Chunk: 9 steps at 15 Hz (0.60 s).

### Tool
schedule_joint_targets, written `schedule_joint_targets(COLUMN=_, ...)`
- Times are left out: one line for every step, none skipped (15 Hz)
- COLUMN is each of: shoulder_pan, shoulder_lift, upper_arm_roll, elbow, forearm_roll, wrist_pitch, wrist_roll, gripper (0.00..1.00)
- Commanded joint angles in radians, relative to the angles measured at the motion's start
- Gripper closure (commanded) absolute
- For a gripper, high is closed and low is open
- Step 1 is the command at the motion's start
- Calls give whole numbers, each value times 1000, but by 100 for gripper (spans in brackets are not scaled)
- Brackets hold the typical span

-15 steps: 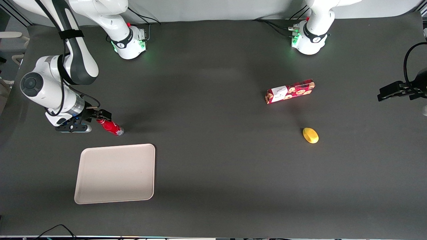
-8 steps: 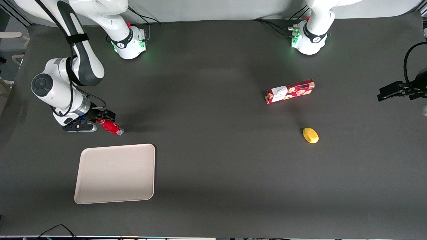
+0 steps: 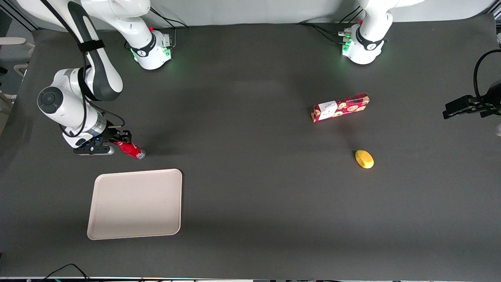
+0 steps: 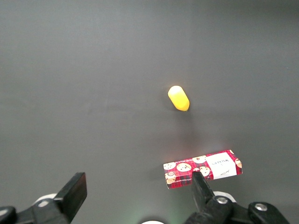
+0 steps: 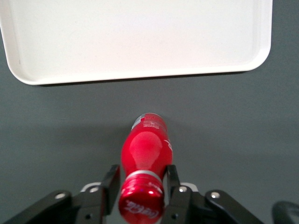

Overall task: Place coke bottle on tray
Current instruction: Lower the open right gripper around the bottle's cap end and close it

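The coke bottle (image 3: 131, 149), small and red with a silvery base, stands upright on the dark table, a little farther from the front camera than the tray (image 3: 133, 203). Its base points down. My right gripper (image 3: 122, 140) is at the bottle's cap end, well above the table. In the right wrist view the gripper (image 5: 142, 179) has one finger (image 5: 111, 184) on each side of the neck of the bottle (image 5: 145, 149), still closing on it. The beige tray (image 5: 140, 37) is empty, a short gap from the bottle's base.
A red cookie box (image 3: 340, 107) and a yellow oval object (image 3: 364, 159) lie toward the parked arm's end of the table. Both also show in the left wrist view, the box (image 4: 203, 169) and the yellow object (image 4: 178, 98).
My right arm has moved in toward the bottle, and the fingers are now closing on the neck. The bottle and the tray have stayed in place.
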Motion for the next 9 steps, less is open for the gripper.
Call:
schedule_joint_targets(shoulder_pan=6, shoulder_lift=9, upper_arm_roll=-3, elbow=9, forearm_roll=-12, wrist_pitch=15, wrist_roll=-12, gripper=93)
schedule_joint_targets(shoulder_pan=6, shoulder_lift=9, upper_arm_roll=-3, elbow=9, forearm_roll=-12, wrist_pitch=13, wrist_roll=-12, gripper=100)
schedule_joint_targets(shoulder_pan=6, shoulder_lift=4, upper_arm_roll=-3, elbow=15, forearm_roll=-12, wrist_pitch=9, wrist_roll=-11, gripper=100)
schedule_joint_targets(shoulder_pan=7, shoulder_lift=-1, upper_arm_roll=-3, elbow=21, forearm_roll=-11, wrist_pitch=2, wrist_roll=1, gripper=100)
schedule_joint_targets(shoulder_pan=7, shoulder_lift=-16, upper_arm_roll=-3, elbow=29, forearm_roll=-11, wrist_pitch=-1, wrist_roll=3, gripper=100)
schedule_joint_targets(shoulder_pan=7, shoulder_lift=-33, upper_arm_roll=-3, elbow=40, forearm_roll=-9, wrist_pitch=-36, wrist_roll=5, gripper=100)
schedule_joint_targets(shoulder_pan=7, shoulder_lift=-53, upper_arm_roll=-3, elbow=70, forearm_roll=-9, wrist_pitch=-92, wrist_roll=8, gripper=100)
schedule_joint_targets(shoulder_pan=7, shoulder_lift=-70, upper_arm_roll=-3, elbow=111, forearm_roll=-9, wrist_pitch=-158, wrist_roll=15, gripper=100)
schedule_joint_targets(shoulder_pan=7, shoulder_lift=-86, upper_arm_roll=-3, elbow=168, forearm_roll=-11, wrist_pitch=-241, wrist_roll=27, gripper=100)
